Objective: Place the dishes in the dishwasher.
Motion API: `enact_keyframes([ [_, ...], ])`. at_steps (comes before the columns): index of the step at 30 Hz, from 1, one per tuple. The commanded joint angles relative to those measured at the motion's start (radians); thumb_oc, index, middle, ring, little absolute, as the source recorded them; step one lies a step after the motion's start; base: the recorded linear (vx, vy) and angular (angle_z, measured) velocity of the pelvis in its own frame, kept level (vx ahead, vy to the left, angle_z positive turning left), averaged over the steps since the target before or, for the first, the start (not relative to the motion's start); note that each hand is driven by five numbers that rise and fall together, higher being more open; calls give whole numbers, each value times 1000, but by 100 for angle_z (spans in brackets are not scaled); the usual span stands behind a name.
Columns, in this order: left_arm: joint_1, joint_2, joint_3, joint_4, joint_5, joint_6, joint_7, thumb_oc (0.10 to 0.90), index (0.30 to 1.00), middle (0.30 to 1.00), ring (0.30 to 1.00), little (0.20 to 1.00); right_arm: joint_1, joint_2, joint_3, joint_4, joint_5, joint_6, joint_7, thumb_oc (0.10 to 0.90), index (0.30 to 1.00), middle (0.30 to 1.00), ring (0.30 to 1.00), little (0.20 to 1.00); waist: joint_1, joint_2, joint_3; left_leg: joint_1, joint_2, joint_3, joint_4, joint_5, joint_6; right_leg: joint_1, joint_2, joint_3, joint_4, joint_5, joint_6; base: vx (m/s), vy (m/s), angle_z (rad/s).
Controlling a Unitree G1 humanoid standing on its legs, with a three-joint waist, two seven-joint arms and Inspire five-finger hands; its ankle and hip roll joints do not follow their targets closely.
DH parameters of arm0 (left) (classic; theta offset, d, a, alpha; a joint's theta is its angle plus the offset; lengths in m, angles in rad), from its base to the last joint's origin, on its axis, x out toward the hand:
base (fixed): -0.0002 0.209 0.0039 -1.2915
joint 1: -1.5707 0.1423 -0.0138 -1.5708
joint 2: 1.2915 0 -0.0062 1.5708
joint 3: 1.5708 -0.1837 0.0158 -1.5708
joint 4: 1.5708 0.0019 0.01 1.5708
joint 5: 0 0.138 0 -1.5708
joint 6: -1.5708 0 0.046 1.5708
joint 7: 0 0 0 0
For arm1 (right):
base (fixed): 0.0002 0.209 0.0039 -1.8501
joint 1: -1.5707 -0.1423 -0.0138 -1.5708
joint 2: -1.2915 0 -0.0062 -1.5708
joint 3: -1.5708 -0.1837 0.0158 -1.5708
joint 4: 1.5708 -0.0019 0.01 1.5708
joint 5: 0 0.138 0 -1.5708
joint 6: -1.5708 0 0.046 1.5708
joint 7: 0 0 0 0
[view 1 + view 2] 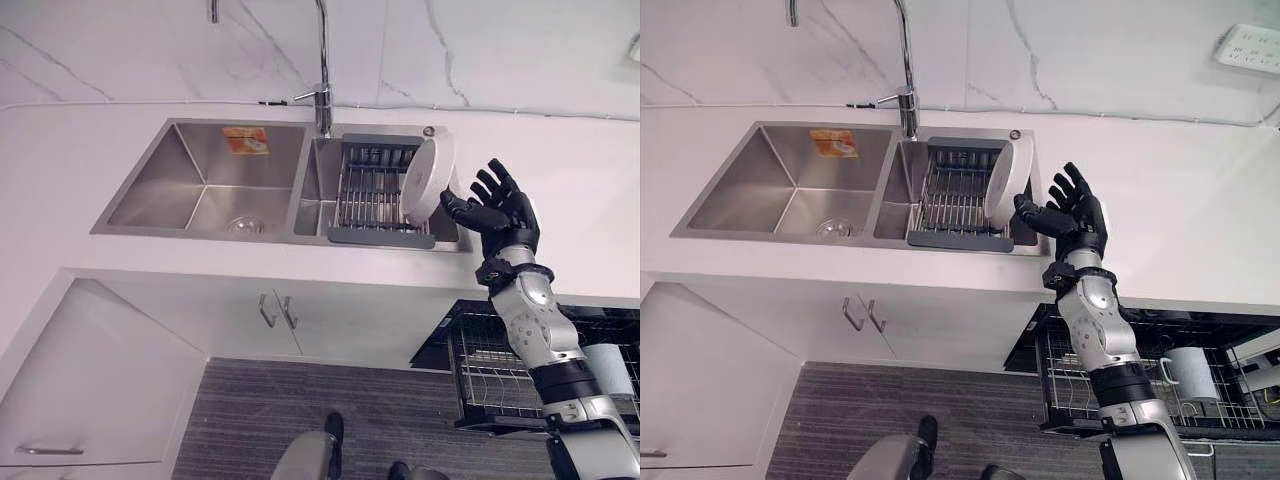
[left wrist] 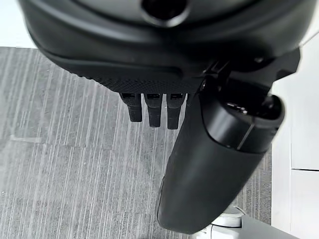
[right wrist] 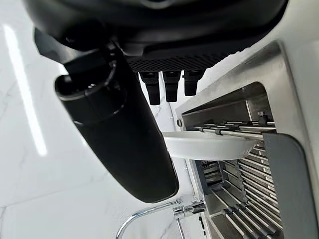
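Overhead, my right hand (image 1: 503, 212) reaches with fingers spread toward the white plate (image 1: 430, 178), which stands on edge in the sink rack (image 1: 372, 190), the dishwasher basket (image 1: 1085, 375) pulled out below. Its wrist view suggests the thumb (image 3: 119, 134) isn't touching yet. My left hand (image 2: 164, 74) hangs relaxed over the floor (image 2: 65, 164).

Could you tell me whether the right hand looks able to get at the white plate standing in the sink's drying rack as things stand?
Probably yes. The right hand is open beside the white plate, its thumb close to the rim. The plate stands on edge at the drying rack's right end, with nothing between them.
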Motion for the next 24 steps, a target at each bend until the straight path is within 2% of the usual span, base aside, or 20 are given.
enact_keyframes([
  [1, -18, 80, -36, -5, 25, -18, -8, 800, 900, 900, 900, 900, -152, -59, -16, -5, -11, -85, 11, 800, 900, 900, 900, 900, 10, -4, -42, 37, 41, -61, 34, -164, -66, -25, -71, -25, -16, 35, 79, 8, 1, 5],
  [24, -31, 94, -61, -6, 30, -13, -16, 800, 900, 900, 900, 900, -237, -80, -17, 139, 36, -82, -8, 800, 900, 900, 900, 900, 43, 6, -14, 13, 27, -89, 34, -145, -67, -18, -78, -43, -16, 36, 78, 6, 2, 5],
])
